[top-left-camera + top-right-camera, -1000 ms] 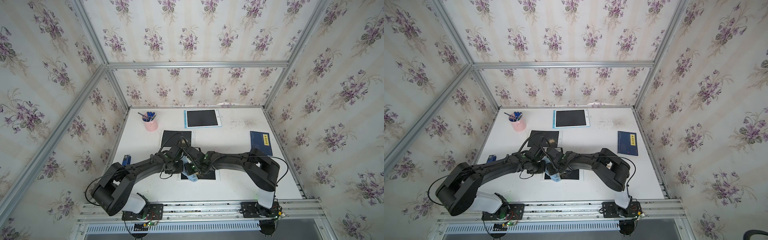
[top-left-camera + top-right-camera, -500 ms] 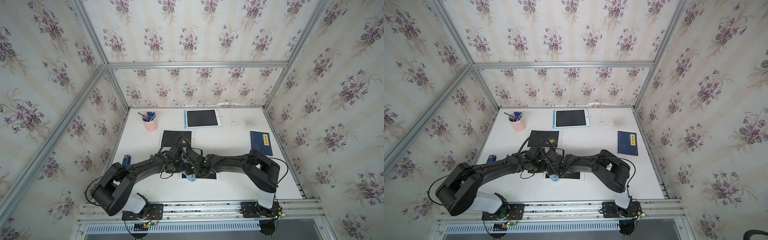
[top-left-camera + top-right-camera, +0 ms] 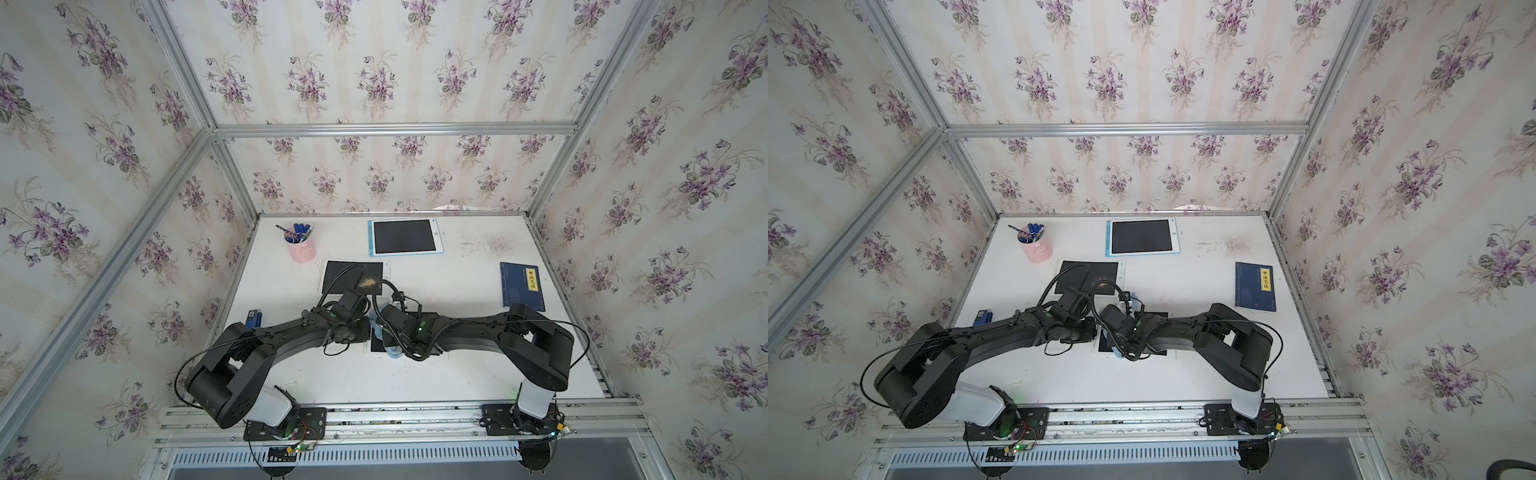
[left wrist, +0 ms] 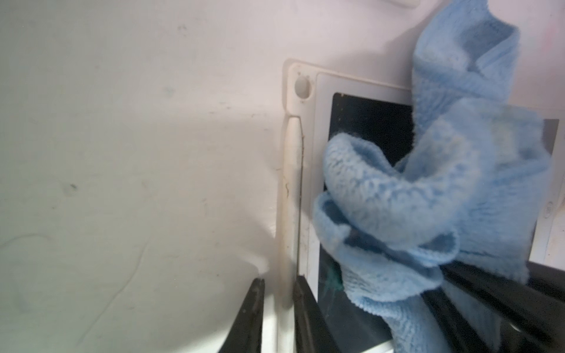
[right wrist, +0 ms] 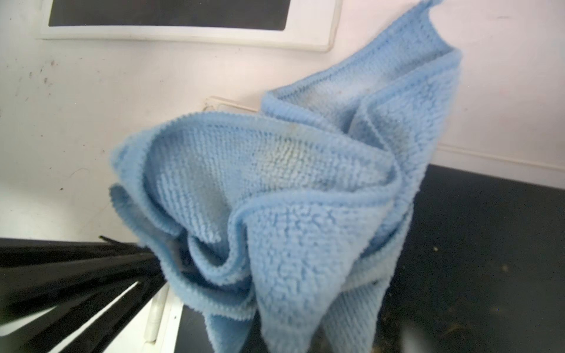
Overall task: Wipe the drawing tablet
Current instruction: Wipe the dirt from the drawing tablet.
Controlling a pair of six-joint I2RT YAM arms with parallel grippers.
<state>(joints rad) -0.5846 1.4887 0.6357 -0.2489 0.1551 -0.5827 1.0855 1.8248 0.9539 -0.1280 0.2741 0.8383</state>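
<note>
The drawing tablet (image 3: 377, 345) lies at the table's front middle, mostly under both wrists in both top views. In the left wrist view its dark screen (image 4: 367, 122) has a white frame, with a white stylus (image 4: 292, 183) clipped along one edge. My left gripper (image 4: 278, 281) is shut on that edge, one finger on each side of the stylus. A crumpled light blue cloth (image 5: 290, 198) rests on the screen (image 5: 474, 244). My right gripper (image 5: 275, 305) is shut on the cloth, and its fingertips are buried in the folds. The two grippers stand almost touching.
Behind the arms lies a second black tablet (image 3: 353, 278) with crumbs on it. A blue-framed tablet (image 3: 405, 237) and a pink pen cup (image 3: 301, 249) sit at the back. A blue book (image 3: 521, 286) lies to the right and a small blue object (image 3: 253, 320) to the left.
My right gripper has shifted the cloth a little across the tablet's screen. The left gripper has stayed clamped on the tablet's edge.
</note>
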